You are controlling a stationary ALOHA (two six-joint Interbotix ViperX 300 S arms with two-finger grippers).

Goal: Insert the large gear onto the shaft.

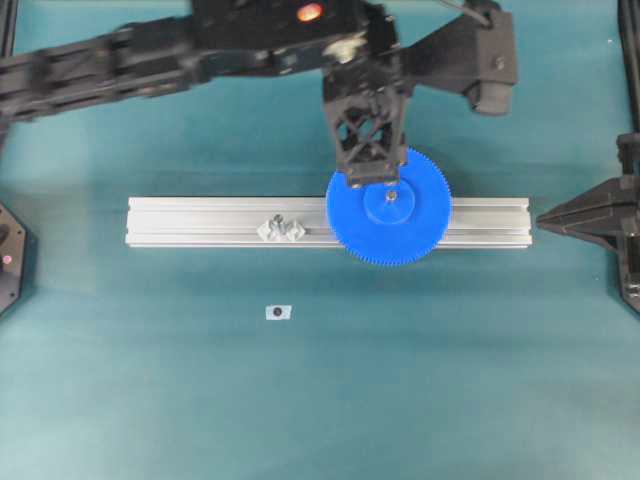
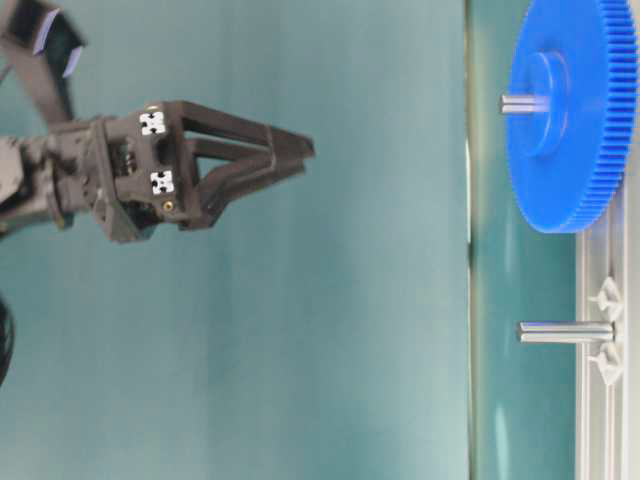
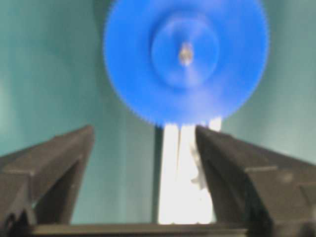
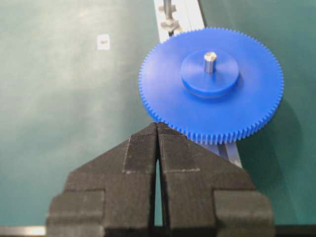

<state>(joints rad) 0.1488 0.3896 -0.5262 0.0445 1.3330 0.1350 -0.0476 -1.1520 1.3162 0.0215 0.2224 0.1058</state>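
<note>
The large gear [image 1: 388,215] lies flat on the aluminium rail [image 1: 200,220], and the shaft [image 1: 390,196] pokes up through its hub. The shaft's silvery tip [image 4: 210,58] stands above the blue hub in the right wrist view. My left gripper [image 1: 371,182] hangs open and empty well above the gear's far side, touching nothing. From the left wrist view the gear [image 3: 185,59] is seen blurred, beyond the spread fingers [image 3: 232,163]. My right gripper [image 4: 157,124] is shut and empty, just short of the gear's toothed edge, at the rail's right end [image 1: 545,218].
A second upright pin [image 1: 281,229] with clear diamond brackets stands on the rail left of the gear. A small white piece [image 1: 279,312] with a dark hole lies on the green mat in front of the rail. The left arm [image 1: 150,55] spans the back.
</note>
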